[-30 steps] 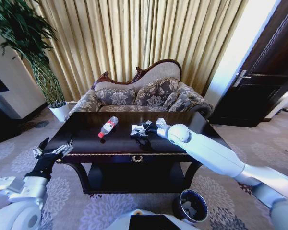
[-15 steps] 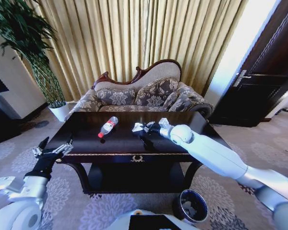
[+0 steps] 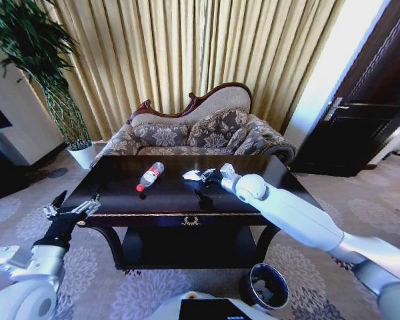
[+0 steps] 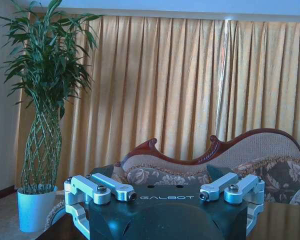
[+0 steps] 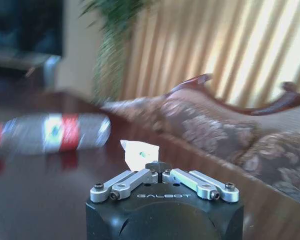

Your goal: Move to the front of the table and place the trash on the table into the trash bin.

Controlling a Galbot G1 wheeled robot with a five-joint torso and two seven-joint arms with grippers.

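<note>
The dark glossy table [image 3: 120,200] stands right in front of me. My right gripper [image 3: 204,177] reaches over its middle, shut on a crumpled white paper wad [image 3: 191,175] and holding it just above the tabletop. The right wrist view shows that wad [image 5: 139,153] pinched at the tip of the right gripper [image 5: 160,173]. A clear bottle [image 3: 150,175] with a red label lies on its side to the left of the wad, and the bottle [image 5: 55,132] also shows beyond the fingers. The trash bin [image 3: 265,287] stands on the carpet at the front right. My left gripper [image 3: 70,210] hangs open by the table's left front corner.
A patterned sofa [image 3: 193,130] stands behind the table against gold curtains. A potted plant [image 3: 80,150] is at the back left and a dark door [image 3: 367,113] at the right. Patterned carpet surrounds the table. In the left wrist view, the left gripper [image 4: 165,196] faces the sofa [image 4: 230,160].
My right gripper has lifted the paper wad slightly off the tabletop and drawn back a little to the right. The left arm and the bottle have not moved.
</note>
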